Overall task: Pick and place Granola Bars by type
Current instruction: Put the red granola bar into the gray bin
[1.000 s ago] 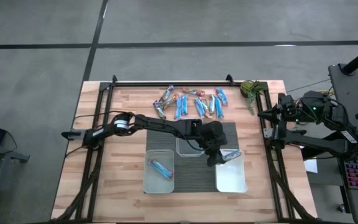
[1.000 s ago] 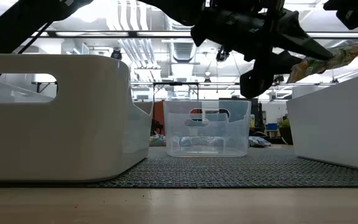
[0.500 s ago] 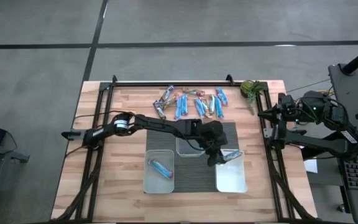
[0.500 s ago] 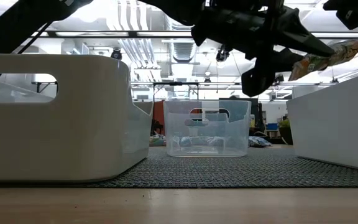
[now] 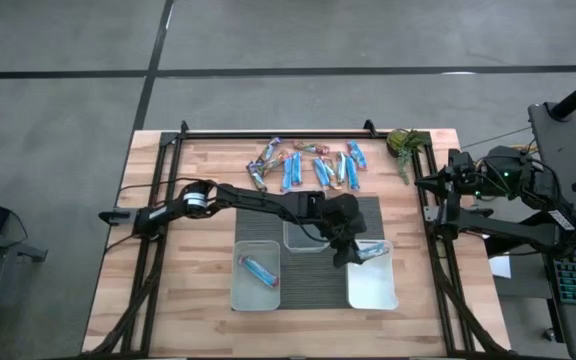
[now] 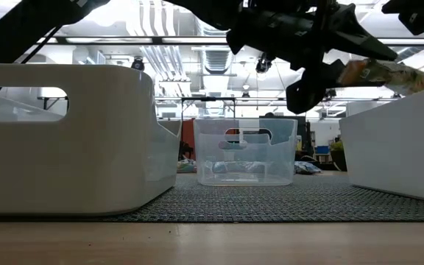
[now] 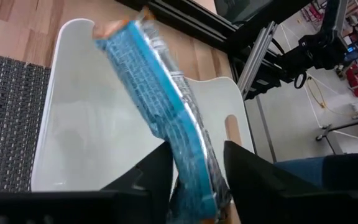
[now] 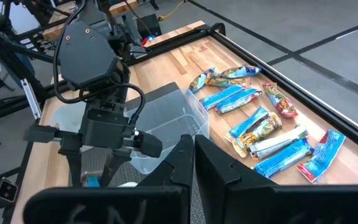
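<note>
From above I see my left gripper (image 5: 353,255) over the rim of the right-hand tub (image 5: 372,285), a blue bar (image 5: 371,249) at its tips, with the loose Granola Bars (image 5: 308,165) heaped along the table's far side. On the left wrist camera the bar (image 7: 160,112) sits between loosely parted fingers (image 7: 154,180), so I cannot tell whether it is gripped. My right gripper (image 8: 194,165) waits at the table's right edge, fingers pressed together and empty.

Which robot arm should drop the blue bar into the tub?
The left one. Its tool already has the blue bar between its fingers, right over the white tub. The right arm waits off at the table's edge.
</note>
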Controlling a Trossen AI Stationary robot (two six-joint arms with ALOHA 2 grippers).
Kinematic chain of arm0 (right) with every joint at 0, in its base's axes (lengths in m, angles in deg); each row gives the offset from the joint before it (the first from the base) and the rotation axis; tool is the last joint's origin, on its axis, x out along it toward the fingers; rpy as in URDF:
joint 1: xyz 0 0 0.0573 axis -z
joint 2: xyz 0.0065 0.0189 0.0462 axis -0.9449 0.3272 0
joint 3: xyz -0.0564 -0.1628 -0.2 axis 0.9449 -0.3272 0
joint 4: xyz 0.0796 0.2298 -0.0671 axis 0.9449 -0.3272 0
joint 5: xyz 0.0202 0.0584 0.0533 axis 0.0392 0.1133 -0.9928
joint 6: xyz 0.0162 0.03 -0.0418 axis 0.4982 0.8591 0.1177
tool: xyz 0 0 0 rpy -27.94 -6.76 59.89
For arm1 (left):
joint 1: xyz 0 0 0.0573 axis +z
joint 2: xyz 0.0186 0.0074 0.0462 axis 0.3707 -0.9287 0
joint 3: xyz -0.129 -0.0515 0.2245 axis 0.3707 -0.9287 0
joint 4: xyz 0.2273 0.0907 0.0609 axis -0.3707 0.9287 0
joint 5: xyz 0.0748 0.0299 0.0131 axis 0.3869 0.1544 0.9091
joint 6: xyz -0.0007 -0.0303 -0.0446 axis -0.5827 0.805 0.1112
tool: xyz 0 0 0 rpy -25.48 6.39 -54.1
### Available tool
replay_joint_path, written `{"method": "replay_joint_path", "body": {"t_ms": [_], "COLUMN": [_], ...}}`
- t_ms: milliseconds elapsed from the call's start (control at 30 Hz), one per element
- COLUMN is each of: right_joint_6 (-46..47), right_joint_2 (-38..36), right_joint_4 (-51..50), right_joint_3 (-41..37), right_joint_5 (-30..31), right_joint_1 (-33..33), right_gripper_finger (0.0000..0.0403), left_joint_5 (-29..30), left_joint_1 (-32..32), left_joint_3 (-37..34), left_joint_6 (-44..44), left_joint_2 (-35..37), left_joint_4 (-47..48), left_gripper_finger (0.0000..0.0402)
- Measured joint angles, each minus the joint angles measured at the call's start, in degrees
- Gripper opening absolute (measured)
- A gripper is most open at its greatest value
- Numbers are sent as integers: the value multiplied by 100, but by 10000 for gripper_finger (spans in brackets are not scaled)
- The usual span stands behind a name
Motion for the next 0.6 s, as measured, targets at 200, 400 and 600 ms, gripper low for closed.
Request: {"method": "replay_joint_path", "body": {"t_ms": [200, 400, 600], "right_joint_6": [-5, -20, -22], "right_joint_2": [0, 2, 2], "right_joint_4": [0, 0, 0], "right_joint_3": [0, 0, 0], "right_joint_5": [-1, -2, -2], "right_joint_1": [0, 1, -1], "right_gripper_finger": [8, 8, 8], "left_joint_5": [-90, -97, -106], "left_joint_1": [0, 0, 0], "left_joint_3": [0, 0, 0], "left_joint_6": [-18, -18, -15], "left_joint_2": [0, 2, 2], "left_joint_4": [0, 0, 0], "left_gripper_finger": [154, 154, 154]}}
